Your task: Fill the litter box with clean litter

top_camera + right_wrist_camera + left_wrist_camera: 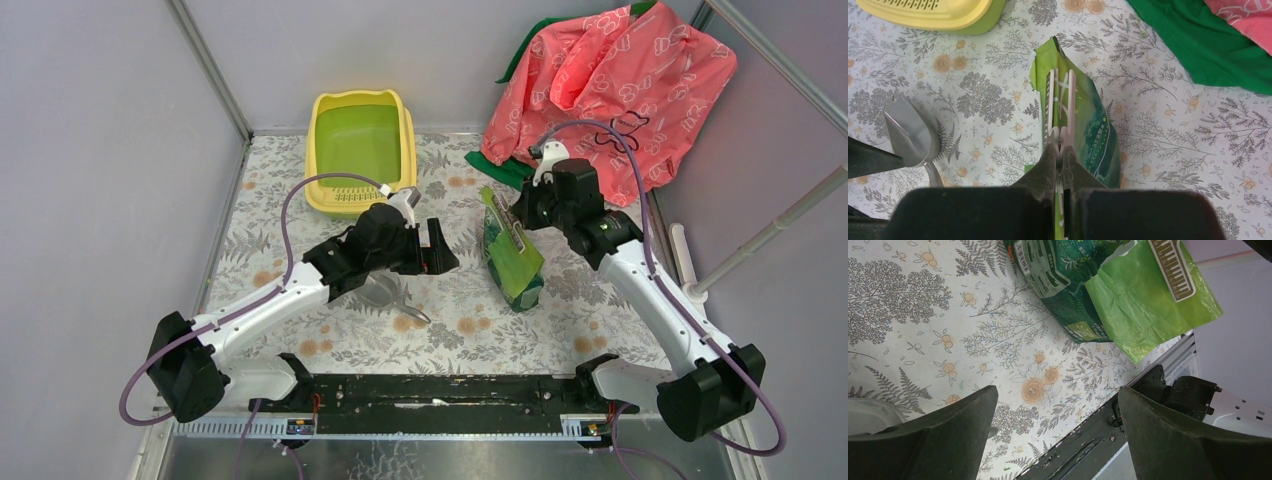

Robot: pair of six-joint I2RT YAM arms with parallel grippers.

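The right pincer (1059, 154) clamps the clip on the green bag's top.

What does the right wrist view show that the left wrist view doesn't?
Right wrist only: the litter box corner, green cloth, and the right gripper, fingers shut on the clip at the top of the green bag. Left wrist only: the black mounting rail. Both: that bag, the open left gripper and the floral table cover.
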